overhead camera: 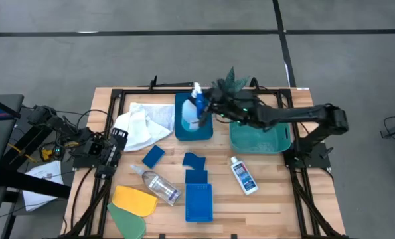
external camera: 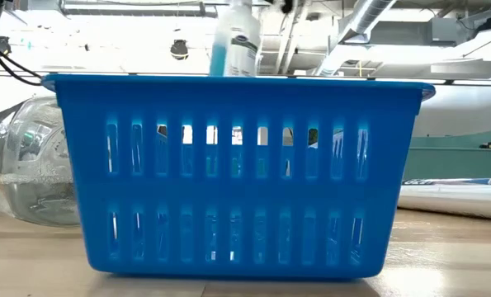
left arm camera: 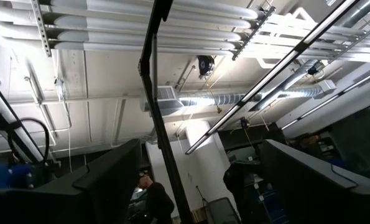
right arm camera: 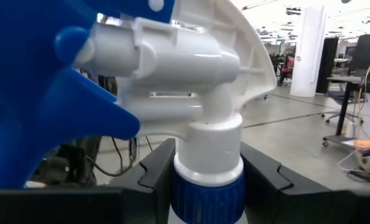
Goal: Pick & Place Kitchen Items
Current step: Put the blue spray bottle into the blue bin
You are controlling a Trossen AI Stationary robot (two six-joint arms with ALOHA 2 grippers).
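The right gripper [right arm camera: 203, 180] jaws clench the spray bottle [overhead camera: 196, 106] at its stiff neck over the blue tray [overhead camera: 194, 131]; liquid likely makes it bottom-heavy. The left gripper [overhead camera: 111, 154] jaws rest released.

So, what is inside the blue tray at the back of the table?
The spray bottle hangs over the blue tray, its neck gripped by the right tool. The tray floor below is bare.

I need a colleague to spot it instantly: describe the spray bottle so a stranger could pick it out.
Start at the blue tray at the table's far edge, between the white cloth and the teal tub. The spray bottle stands over it, its neck clamped in the right pincer. Unlike the two bottles lying flat on the wood, it is upright, with a blue trigger.
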